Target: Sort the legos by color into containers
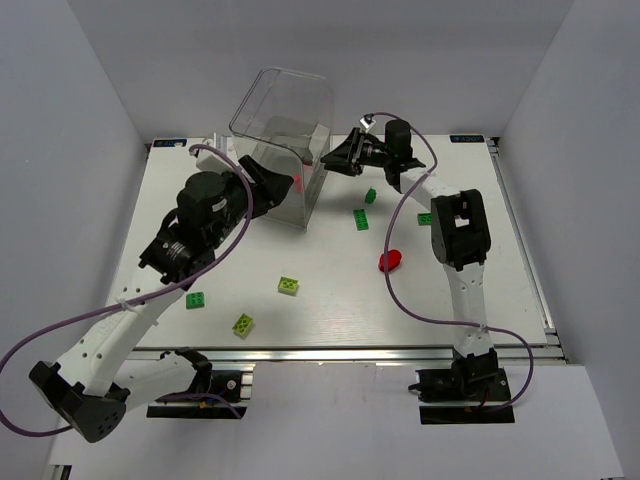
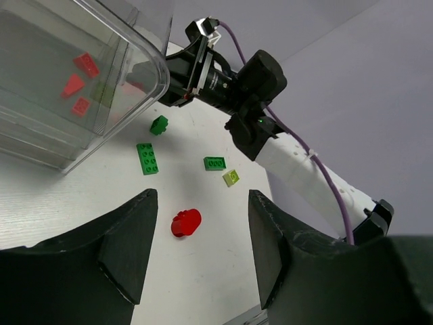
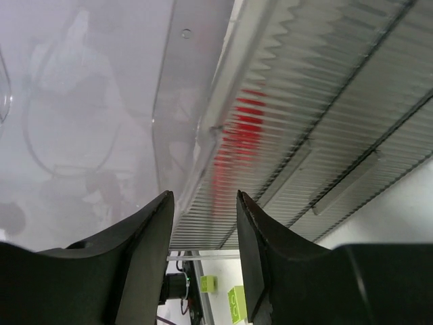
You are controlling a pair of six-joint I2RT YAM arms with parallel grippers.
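The clear plastic box stands at the back centre, with red bricks in one compartment. My left gripper is open and empty beside the box's front left wall; in its wrist view the fingers frame bare table near a red brick. My right gripper is open at the box's right wall. Its wrist view shows ribbed clear plastic with a red blur behind it. Dark green bricks and yellow-green bricks lie loose on the table.
More loose bricks: dark green, yellow-green, red. The right arm reaches across the back right. White walls enclose the table on three sides.
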